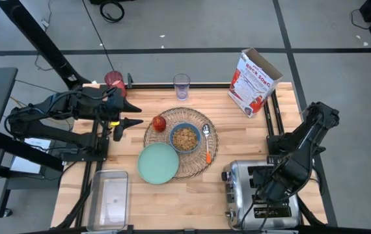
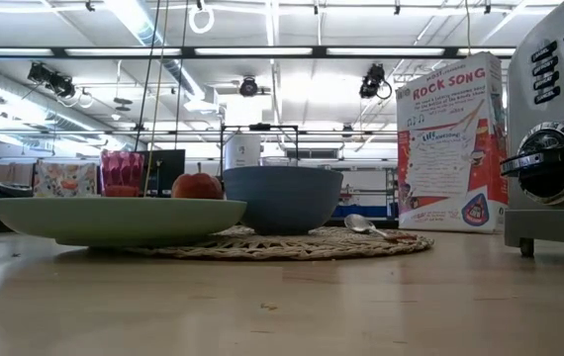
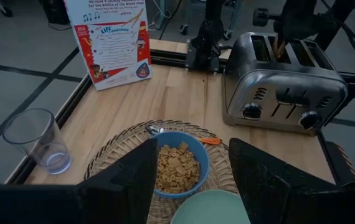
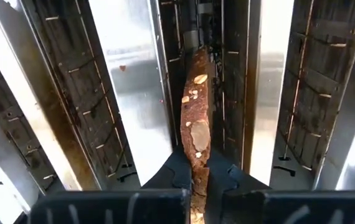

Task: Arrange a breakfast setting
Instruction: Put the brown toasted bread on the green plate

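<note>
A round straw placemat (image 1: 195,166) lies mid-table. On it stand a blue bowl (image 1: 185,138) of cereal and a red apple (image 1: 159,122), and an orange-handled spoon (image 1: 206,144) lies beside the bowl. A mint-green plate (image 1: 159,163) rests on the placemat's near left edge. A red-tinted glass (image 1: 114,80) stands at the far left. A toast slice (image 4: 195,118) stands in a slot of the chrome toaster (image 1: 260,195). My right gripper (image 4: 199,177) is above the toaster, shut on the toast. My left gripper (image 1: 125,122) is open and empty, left of the apple. My right gripper pinches the toast slice's upper edge (image 4: 196,155) between its two fingers (image 4: 174,177), one on each flat face. The fingers come from above, pointing down into the slot. The slice stands upright on edge, its lower part down inside the toaster slot.
A cereal box (image 1: 254,81) stands at the far right and an empty clear glass (image 1: 181,85) at the far middle. A clear plastic tray (image 1: 109,198) lies at the near left. Bare wood shows between the placemat and the toaster.
</note>
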{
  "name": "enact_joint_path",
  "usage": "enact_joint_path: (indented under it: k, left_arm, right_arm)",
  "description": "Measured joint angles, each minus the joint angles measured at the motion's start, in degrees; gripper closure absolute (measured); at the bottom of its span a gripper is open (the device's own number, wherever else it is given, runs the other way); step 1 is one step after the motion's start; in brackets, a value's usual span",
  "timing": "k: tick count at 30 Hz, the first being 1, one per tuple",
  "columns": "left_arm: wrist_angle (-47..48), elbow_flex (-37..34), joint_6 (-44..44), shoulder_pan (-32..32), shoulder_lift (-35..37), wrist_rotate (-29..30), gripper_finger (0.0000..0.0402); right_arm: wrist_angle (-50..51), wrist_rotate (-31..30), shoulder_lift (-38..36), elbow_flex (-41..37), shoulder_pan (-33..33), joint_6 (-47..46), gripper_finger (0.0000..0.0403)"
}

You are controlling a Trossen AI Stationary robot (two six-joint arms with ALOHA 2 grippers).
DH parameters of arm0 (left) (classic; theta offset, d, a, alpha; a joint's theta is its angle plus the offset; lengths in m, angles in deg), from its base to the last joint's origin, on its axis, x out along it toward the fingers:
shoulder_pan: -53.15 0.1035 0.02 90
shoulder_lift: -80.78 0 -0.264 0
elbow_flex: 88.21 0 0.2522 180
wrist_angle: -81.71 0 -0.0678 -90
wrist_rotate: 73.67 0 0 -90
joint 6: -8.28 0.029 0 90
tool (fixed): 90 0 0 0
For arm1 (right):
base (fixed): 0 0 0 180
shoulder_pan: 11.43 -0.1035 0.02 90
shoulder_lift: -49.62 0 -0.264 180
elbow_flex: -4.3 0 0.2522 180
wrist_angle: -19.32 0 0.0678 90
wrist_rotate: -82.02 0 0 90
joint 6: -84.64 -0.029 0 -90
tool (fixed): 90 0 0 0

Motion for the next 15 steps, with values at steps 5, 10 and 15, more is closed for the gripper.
enact_joint_path:
  k: [5, 10, 15]
  left_arm:
    - [-0.09, 0.00, 1.34, 0.00, 0.03, 0.01, 0.0198]
    - [-0.88, 0.00, 2.61, -0.02, 0.20, -0.01, 0.0198]
    - [-1.19, 0.00, 3.00, -0.02, 0.20, 0.01, 0.0198]
  right_arm:
    - [1.54, 2.19, -0.61, 3.16, 1.45, -1.27, 0.0392]
    - [4.29, 0.59, -1.01, 11.71, 4.55, -0.92, 0.0392]
    - [4.48, 0.18, -1.22, 21.21, 9.34, -1.27, 0.0392]
